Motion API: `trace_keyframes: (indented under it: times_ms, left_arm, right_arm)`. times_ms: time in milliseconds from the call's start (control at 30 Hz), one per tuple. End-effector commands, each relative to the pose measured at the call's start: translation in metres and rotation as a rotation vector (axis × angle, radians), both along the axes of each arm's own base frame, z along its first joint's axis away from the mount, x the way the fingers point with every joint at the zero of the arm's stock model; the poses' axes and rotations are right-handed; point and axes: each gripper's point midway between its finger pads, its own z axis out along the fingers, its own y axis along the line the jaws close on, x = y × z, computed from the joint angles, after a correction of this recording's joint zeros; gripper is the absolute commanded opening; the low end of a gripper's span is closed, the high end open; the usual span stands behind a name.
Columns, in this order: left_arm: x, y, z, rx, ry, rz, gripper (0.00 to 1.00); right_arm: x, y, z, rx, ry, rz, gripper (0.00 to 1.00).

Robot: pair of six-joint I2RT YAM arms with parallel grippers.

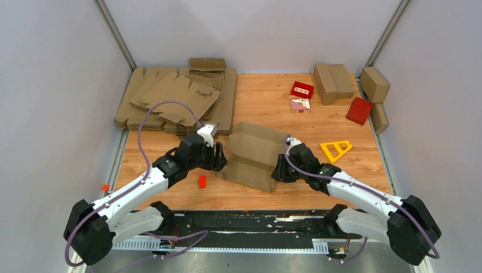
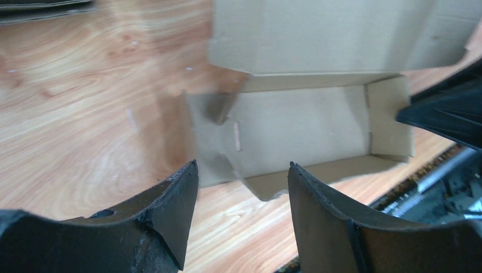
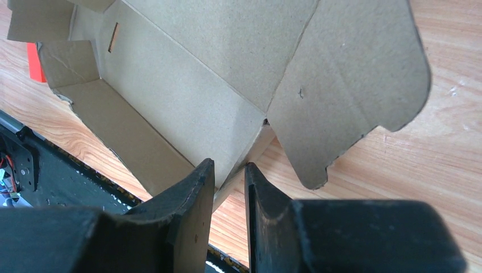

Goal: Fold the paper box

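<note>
The half-folded box (image 1: 254, 154) is seen at the middle of the table (image 1: 258, 102), flanked by both grippers. Its end wall is pinched between the jaws of the right gripper (image 3: 229, 168). The left gripper (image 2: 243, 170) (jaws spread, nothing held) is poised just beside the opposite end.

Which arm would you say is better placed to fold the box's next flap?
Left, probably. The right gripper pinches a wall of the box, steadying it, while the left gripper is open and free, facing the loose end flap.
</note>
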Motion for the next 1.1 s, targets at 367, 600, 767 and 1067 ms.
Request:
trace_keyframes:
  times_ms: [367, 600, 767, 1067]
  left_arm:
    - [0.037, 0.091, -0.044, 0.103, 0.013, 0.37, 0.4]
    - [0.035, 0.055, -0.066, 0.056, 0.098, 0.171, 0.05]
    - [0.032, 0.039, -0.082, 0.038, 0.186, 0.092, 0.05]
    - [0.024, 0.008, -0.084, -0.12, 0.251, 0.007, 0.15]
  right_arm:
    - [0.01, 0.008, 0.026, 0.043, -0.083, 0.018, 0.27]
    - [0.01, 0.008, 0.025, 0.039, -0.08, 0.016, 0.27]
    - [0.009, 0.007, 0.02, 0.023, -0.064, 0.021, 0.26]
    - [0.007, -0.003, 0.004, -0.043, -0.033, 0.004, 0.25]
